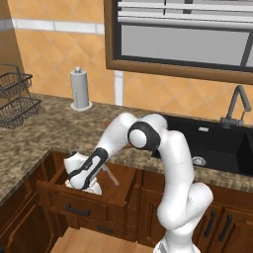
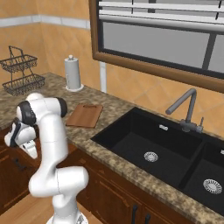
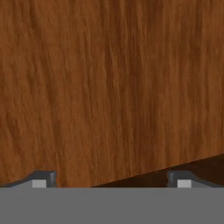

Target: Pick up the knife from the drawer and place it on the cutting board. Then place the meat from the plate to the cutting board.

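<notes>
Leftmost, a two-tier black wire rack [image 1: 17,99] stands on the speckled brown granite counter [image 1: 34,138], with a smooth grey-white paper-towel roll [image 1: 79,88] on a round base toward 3 o'clock from it. Below the counter edge the dark wooden drawer [image 1: 79,195] is pulled open, a dark bar handle [image 1: 78,211] on its flat front. The white arm bends down into it, and the gripper [image 1: 94,188] hangs low inside, near the floor. The knife [image 1: 111,175], thin and pale, lies slantwise on the drawer bottom at about 2 o'clock from the hand, just beside it. From the hand view the warm, streaky wood grain of the drawer floor is close, with a dark wedge of shadow at 5 o'clock; the two grey fingertips [image 3: 43,179] stand well apart with nothing between them, so the tool is released. Further right the reddish, round-cornered cutting board [image 2: 84,115] lies flat on the granite, a slot at its far end. Beyond it sits a matte black double sink [image 2: 175,144] with a curved grey faucet [image 2: 186,109].
</notes>
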